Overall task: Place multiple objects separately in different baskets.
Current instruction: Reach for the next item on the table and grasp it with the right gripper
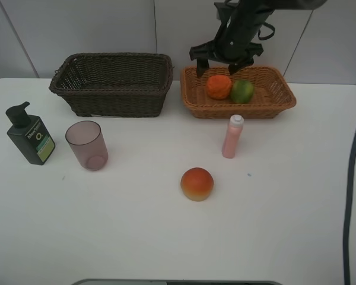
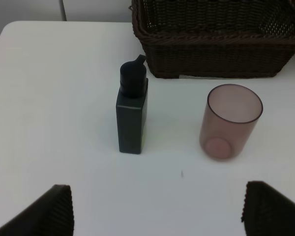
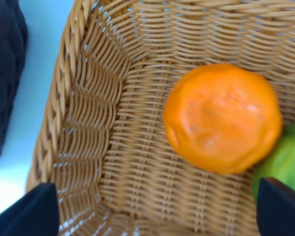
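The orange fruit (image 1: pixel 219 86) and the green fruit (image 1: pixel 242 91) lie side by side in the light tan basket (image 1: pixel 273 98). My right gripper (image 1: pixel 223 63) hangs open and empty just above the orange fruit. In the right wrist view the orange fruit (image 3: pixel 221 118) sits beyond the open gripper (image 3: pixel 157 211), with the green fruit (image 3: pixel 285 157) beside it. The dark brown basket (image 1: pixel 113 98) holds nothing that I can see. The peach-like fruit (image 1: pixel 197 183), pink bottle (image 1: pixel 232 136), cup (image 1: pixel 86 145) and pump bottle (image 1: pixel 29 135) stand on the table. My left gripper (image 2: pixel 160 211) is open, well short of the pump bottle (image 2: pixel 132 115) and cup (image 2: pixel 229 123).
The white table (image 1: pixel 285 225) ends at a white wall behind the baskets. The dark basket (image 2: pixel 216 49) stands just behind the cup and pump bottle, and the two baskets stand close together. A dark cable (image 1: pixel 353 178) runs down the right side.
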Tool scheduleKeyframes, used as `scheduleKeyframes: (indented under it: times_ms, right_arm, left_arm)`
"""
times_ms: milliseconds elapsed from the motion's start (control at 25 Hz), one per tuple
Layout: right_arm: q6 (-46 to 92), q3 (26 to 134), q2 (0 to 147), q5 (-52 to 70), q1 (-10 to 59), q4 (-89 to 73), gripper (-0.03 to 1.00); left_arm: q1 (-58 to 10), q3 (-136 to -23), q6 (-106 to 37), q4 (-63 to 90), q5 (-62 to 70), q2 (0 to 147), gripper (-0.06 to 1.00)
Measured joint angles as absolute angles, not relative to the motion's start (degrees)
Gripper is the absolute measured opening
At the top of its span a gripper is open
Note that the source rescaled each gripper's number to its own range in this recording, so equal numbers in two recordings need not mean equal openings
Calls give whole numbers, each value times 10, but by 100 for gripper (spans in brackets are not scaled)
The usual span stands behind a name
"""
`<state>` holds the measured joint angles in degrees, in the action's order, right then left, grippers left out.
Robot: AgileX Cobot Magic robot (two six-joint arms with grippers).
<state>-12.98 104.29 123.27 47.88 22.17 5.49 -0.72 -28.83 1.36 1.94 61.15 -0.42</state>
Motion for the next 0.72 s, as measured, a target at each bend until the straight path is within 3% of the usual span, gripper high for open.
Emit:
scheduleKeyframes:
  times_ms: [200, 360, 560, 720]
  right_arm:
    - [-161, 1035, 1181, 545, 223, 80, 76]
    - [-194, 969, 1123, 565, 230, 98, 77]
    - [-245, 851, 1049, 553, 236, 103, 91]
    - [-278, 796, 1016, 552, 245, 104, 95]
  left_arm:
    - [-7, -288, 14, 19, 612, -4, 89]
    - [-7, -288, 14, 19, 612, -4, 89]
    - [-7, -288, 14, 19, 612, -4, 89]
    - [-7, -288, 14, 19, 612, -4, 89]
